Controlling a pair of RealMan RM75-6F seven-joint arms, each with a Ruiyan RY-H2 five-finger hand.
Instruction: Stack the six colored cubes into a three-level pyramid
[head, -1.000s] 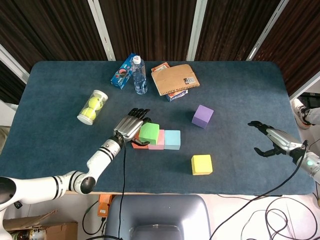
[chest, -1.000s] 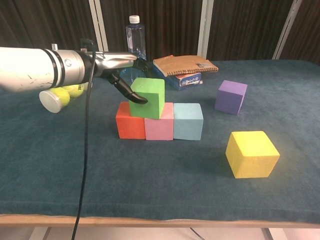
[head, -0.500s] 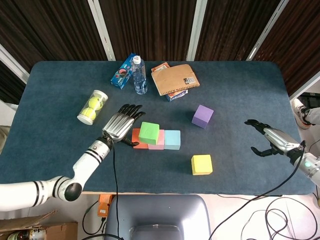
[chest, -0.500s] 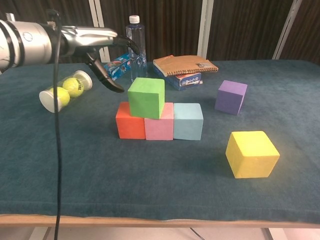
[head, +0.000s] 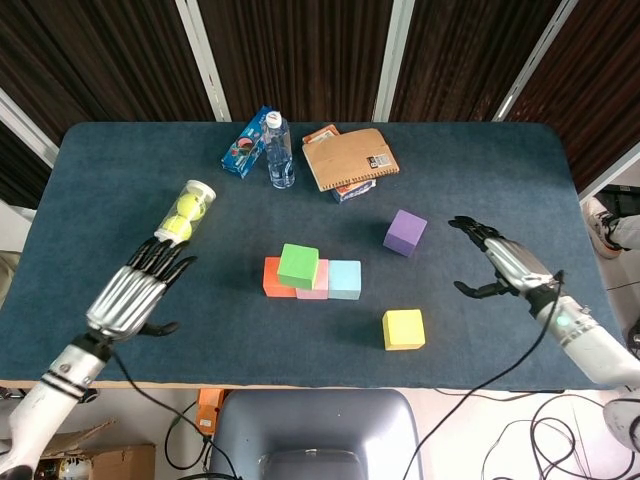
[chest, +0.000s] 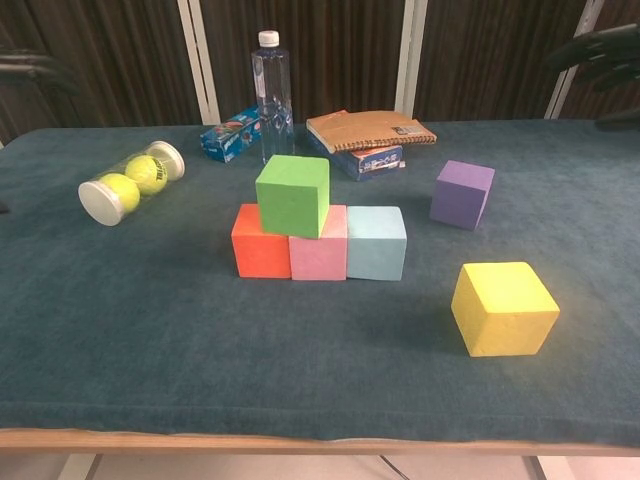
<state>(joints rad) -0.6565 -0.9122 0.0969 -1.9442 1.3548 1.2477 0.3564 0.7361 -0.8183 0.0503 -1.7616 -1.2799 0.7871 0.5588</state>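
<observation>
A red cube (chest: 259, 243), a pink cube (chest: 320, 252) and a light blue cube (chest: 376, 243) stand in a row mid-table. A green cube (head: 298, 265) sits on top, across the red and pink ones. A purple cube (head: 405, 232) lies to the right and farther back. A yellow cube (head: 403, 329) lies near the front edge. My left hand (head: 132, 295) hovers open at the front left, well away from the cubes. My right hand (head: 500, 262) hovers open to the right of the purple cube, holding nothing.
A clear tube of tennis balls (head: 186, 213) lies at the left. At the back stand a water bottle (head: 280, 150), a blue box (head: 248, 142) and a brown notebook (head: 349, 157) on another box. The blue cloth table (head: 120, 180) stretches well beyond my hands.
My left hand has let go of the green cube and pulled back to the front left. My right hand has moved in toward the purple cube.
</observation>
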